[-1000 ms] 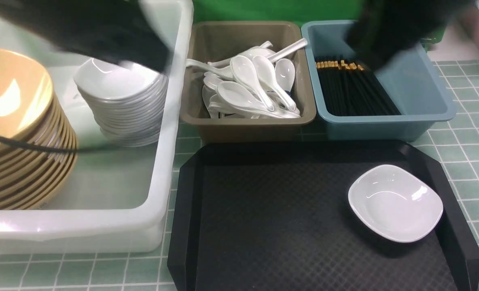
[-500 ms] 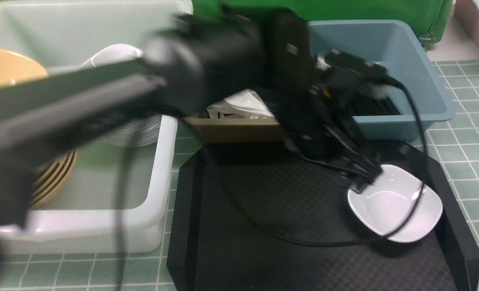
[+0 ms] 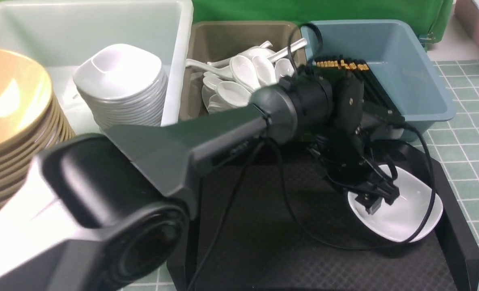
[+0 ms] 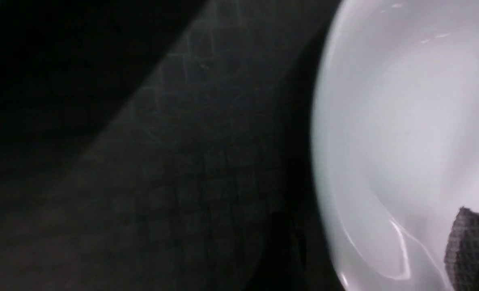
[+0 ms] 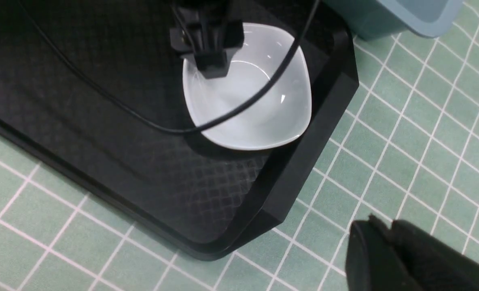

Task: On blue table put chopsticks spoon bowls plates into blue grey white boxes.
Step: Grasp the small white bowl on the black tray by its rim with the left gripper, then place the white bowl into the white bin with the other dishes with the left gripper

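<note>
The left gripper (image 3: 379,199) is hovering at the left rim of the white plate (image 3: 410,215), which is sitting on the black tray (image 3: 255,254).

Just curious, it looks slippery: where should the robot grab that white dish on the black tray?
The white dish lies flat and shallow, its right side close to the black tray wall. So probably by its thin raised rim, from above, on the side facing the tray's middle, with the jaws straddling it.

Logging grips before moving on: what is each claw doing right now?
Left claw: open, astride the rim of the plate, holding nothing yet.
Right claw: closed, empty.
</note>
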You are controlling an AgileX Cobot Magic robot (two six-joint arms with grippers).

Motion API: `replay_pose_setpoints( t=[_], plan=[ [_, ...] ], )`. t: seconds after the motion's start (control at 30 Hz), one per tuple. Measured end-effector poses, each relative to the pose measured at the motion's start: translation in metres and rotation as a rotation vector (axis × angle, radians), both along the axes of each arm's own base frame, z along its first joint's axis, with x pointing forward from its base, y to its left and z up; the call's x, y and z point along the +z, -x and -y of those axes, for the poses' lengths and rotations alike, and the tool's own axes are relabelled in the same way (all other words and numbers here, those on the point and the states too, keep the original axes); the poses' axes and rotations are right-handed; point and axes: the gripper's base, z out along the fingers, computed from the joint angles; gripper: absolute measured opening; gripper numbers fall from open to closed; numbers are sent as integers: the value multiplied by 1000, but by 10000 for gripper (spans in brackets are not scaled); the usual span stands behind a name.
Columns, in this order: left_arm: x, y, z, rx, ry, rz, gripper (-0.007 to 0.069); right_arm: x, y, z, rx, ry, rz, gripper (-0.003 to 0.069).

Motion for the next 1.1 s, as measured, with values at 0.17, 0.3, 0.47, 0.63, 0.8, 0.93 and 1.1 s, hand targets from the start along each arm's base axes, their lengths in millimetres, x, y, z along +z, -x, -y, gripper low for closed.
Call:
replay_pose_setpoints(
  t=[0.17,0.3,0.47,0.63,0.8,0.93,1.1],
  plan=[
    [-4,0,2,24,1,-16,300,0,0,0,0,1,1,99],
    [-3,0,3,36,13,-18,141,0,-1,0,-3,-8,8,99],
    [18,1,2,33,32,-42,27,2,-3,-2,1,-31,41,99],
    [68,-3,-19,-4,9,18,6,8,-7,-7,22,-69,88,93],
    [184,-12,-84,81,89,258,6,30,-24,-34,165,-158,69,55],
    [244,-19,-159,231,95,393,6,40,-46,-65,319,-229,32,47],
    [276,-27,-242,429,70,469,6,44,-70,-99,439,-266,-2,47]
  ],
)
